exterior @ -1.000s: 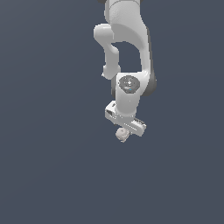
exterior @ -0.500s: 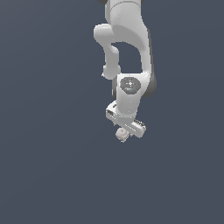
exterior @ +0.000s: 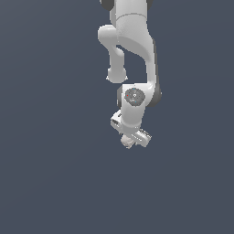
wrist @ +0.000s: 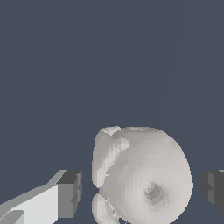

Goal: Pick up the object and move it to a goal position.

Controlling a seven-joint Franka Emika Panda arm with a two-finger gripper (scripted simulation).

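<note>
Exterior view: the white Panda arm [exterior: 132,50] hangs down from the top of the frame against a plain dark grey-blue background. The pincer [exterior: 129,138] sits at its lower end, tilted, with the off-white blob [exterior: 126,140] showing just under the pincer body, partly hidden by it.

Wrist view, taken from the blob as landmark: one finger [wrist: 66,194], white with a dark grey pad, stands on one side of the blob [wrist: 142,177], a narrow dark gap between pad and blob. The blob is lumpy and roundish, off-white with faint pinkish-grey shading, a small dimple on its facing side and a ridged fold along the edge nearest that finger. The other finger [wrist: 213,187] stands on the blob's far side, only its dark pad showing at the frame edge, also with a gap.

Pincer state: jaws spread wider than the blob, one on each side of it, neither pad seen touching. The blob lies between the fingers. Cannot tell whether the blob rests on a surface.
</note>
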